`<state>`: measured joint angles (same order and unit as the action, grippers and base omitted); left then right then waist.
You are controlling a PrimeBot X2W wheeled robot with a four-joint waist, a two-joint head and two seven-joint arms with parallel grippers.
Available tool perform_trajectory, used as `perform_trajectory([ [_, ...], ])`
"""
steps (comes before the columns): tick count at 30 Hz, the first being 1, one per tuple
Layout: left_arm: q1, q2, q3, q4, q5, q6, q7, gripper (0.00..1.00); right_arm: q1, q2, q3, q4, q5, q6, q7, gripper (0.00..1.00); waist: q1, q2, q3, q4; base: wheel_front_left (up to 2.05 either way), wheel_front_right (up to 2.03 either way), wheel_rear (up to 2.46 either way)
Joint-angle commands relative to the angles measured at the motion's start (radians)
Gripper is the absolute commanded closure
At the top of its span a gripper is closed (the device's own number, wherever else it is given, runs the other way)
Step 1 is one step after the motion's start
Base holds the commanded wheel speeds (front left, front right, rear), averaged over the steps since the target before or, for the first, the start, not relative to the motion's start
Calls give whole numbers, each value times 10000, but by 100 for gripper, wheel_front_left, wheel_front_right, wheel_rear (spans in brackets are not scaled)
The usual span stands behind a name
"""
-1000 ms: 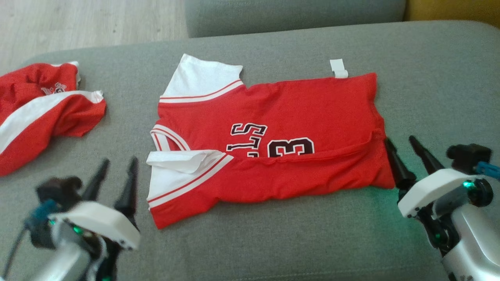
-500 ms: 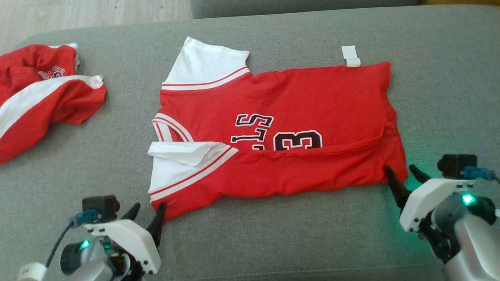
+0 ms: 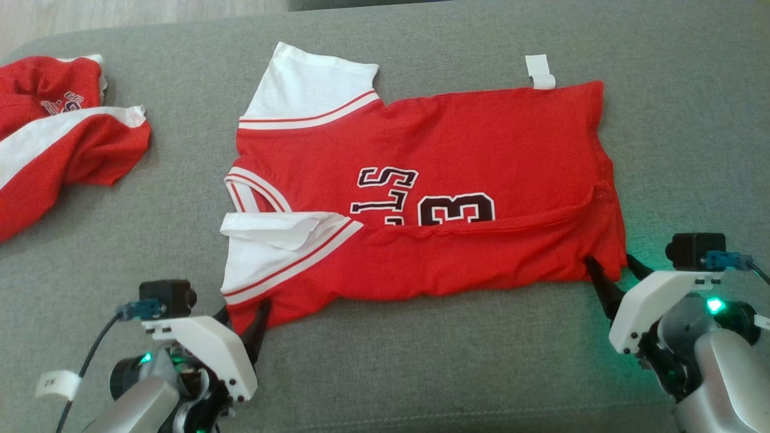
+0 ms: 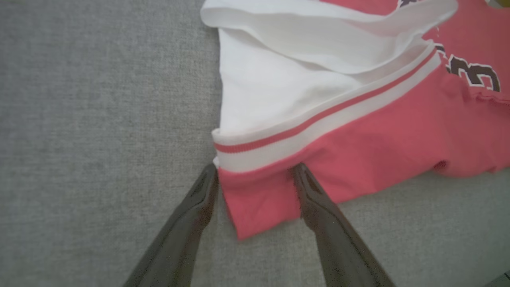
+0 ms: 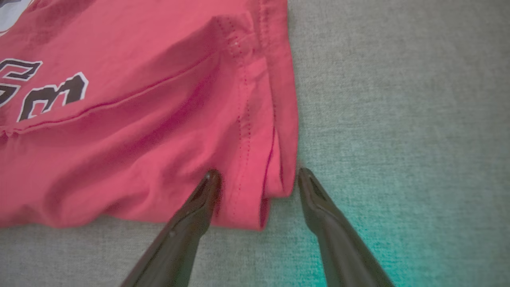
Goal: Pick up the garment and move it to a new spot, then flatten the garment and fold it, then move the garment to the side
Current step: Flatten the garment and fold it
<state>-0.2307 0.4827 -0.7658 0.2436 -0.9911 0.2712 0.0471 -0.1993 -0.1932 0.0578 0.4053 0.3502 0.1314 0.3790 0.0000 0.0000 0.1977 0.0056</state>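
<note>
Jersey point(image 3: 451, 144), red and white, half-folded flat on grey sofa point(image 3: 692, 120).
Soft, light, limp; take by near corners, which my left gripper point(image 4: 255, 169) and right gripper point(image 5: 259, 172), both spread apart, straddle.

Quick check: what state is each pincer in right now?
Left pincer: open, fingers straddling the red jersey at its near corner by the white sleeve, not gripping.
Right pincer: open, straddling the jersey's near hem corner, not gripping.
</note>
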Motion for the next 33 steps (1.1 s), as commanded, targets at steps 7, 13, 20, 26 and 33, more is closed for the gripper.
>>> perform_trajectory([
  [7,-399,72,224,255,-205,-287,160,100,-281,57,236,-183,20,-7,-131,100,0,0,-127,23,0,0,0],
  [13,-292,534,239,-90,-119,-255,246,100,-225,-163,252,-343,283,-7,28,100,0,0,-556,8,0,0,0],
  [20,2,1441,185,-1229,-10,76,809,100,348,-801,457,-1125,810,-7,1146,100,0,0,-868,17,0,0,0],
  [26,684,2287,127,-2662,-147,621,1466,100,1352,-1188,395,-2021,1219,-7,2528,100,0,0,-952,-31,0,0,0],
  [33,1345,2467,106,-3271,-623,810,1756,100,2213,-1062,-113,-2723,1196,-7,3292,100,0,0,-923,-74,0,0,0],
])
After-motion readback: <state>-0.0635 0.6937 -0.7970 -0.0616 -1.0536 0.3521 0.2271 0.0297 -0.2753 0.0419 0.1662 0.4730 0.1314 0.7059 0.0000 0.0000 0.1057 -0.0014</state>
